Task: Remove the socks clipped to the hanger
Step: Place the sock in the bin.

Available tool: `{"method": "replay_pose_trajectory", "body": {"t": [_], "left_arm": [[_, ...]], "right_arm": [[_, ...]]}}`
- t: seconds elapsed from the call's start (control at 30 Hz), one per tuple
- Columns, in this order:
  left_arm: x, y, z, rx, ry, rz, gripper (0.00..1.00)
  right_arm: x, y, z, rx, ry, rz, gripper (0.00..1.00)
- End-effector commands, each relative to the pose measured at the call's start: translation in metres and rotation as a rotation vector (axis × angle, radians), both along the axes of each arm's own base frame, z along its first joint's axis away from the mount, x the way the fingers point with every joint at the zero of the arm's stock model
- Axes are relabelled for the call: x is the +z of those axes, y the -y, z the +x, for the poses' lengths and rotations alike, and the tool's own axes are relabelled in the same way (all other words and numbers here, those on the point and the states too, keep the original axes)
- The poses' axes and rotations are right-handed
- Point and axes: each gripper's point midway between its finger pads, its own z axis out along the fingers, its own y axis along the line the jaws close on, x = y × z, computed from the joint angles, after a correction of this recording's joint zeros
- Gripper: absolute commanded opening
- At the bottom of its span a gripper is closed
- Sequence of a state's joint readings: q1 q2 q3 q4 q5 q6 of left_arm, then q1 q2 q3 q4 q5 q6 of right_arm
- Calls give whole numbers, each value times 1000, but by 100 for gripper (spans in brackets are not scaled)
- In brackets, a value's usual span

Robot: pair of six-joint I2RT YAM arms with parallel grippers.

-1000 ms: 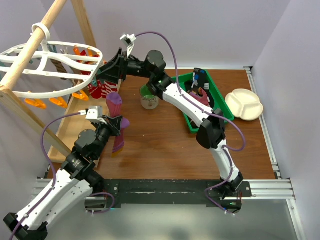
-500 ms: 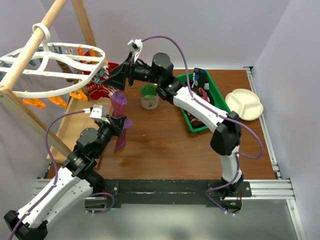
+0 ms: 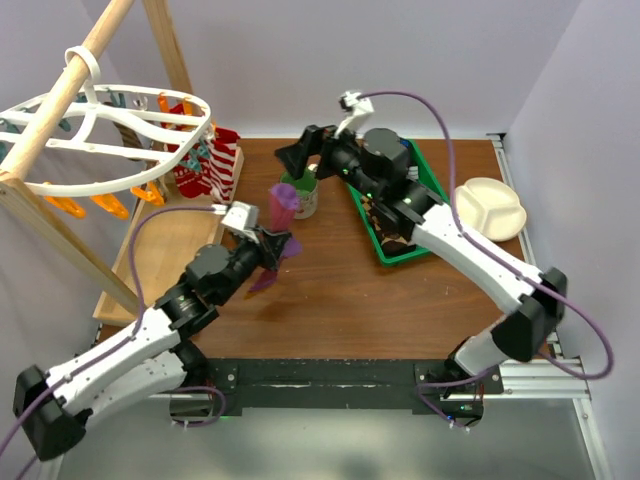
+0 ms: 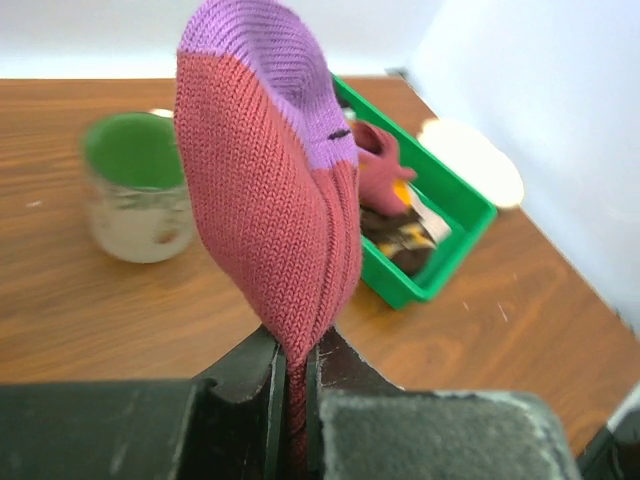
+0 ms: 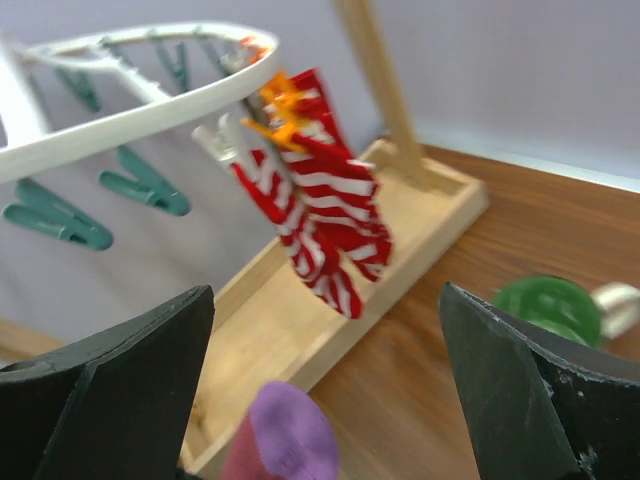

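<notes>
— Where are the socks?

— One, the purple-and-maroon sock (image 4: 270,190), stands upright in the left gripper (image 4: 295,372). The jaws are pressed together on its middle, and its purple toe points up. The red-and-white striped sock (image 5: 330,225) hangs from an orange clip (image 5: 272,105) at the rim of the hanger (image 5: 150,110).

— And the hanger itself?

— It is at the far left of the top view, a white oval hooked over the pole of the wooden frame (image 3: 60,95). Teal clips (image 5: 148,180) dangle under it. The striped sock hangs over the frame's flat wooden base.

— What is the right gripper doing?

— The right gripper (image 5: 322,300) has its fingers spread wide with nothing between them. It faces the striped sock but is well apart from it.

— What lies around the held sock?

— A green mug (image 4: 135,185) stands on the table (image 3: 400,300) just behind it. To the right is a green bin (image 4: 445,265) with a pink-red sock (image 4: 382,160) and some darker fabric inside. Beyond the bin, near the table's right edge, lies a cream divided plate (image 3: 488,208).
</notes>
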State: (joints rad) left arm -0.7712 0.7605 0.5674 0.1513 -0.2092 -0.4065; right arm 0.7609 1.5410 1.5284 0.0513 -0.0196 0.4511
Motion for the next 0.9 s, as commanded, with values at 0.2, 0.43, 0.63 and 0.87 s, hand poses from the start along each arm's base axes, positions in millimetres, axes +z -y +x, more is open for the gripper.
{"method": "replay_pose_trajectory", "body": {"t": [0.2,0.43,0.63,0.87], "left_arm": [[83,102,38,-98,167,-167,0],[104,181,68,-220,206,-248,0],[106,241,96,-305,219,-270,0],[93,281,132,-324,246,-303,0]], "right_arm": [[31,140,-30,-458,-4,-29,98],[70,225,-76,-643,88,68,99],[86,248,-100,-641,151,116,98],[81,239,-99,-603,141,87,98]]}}
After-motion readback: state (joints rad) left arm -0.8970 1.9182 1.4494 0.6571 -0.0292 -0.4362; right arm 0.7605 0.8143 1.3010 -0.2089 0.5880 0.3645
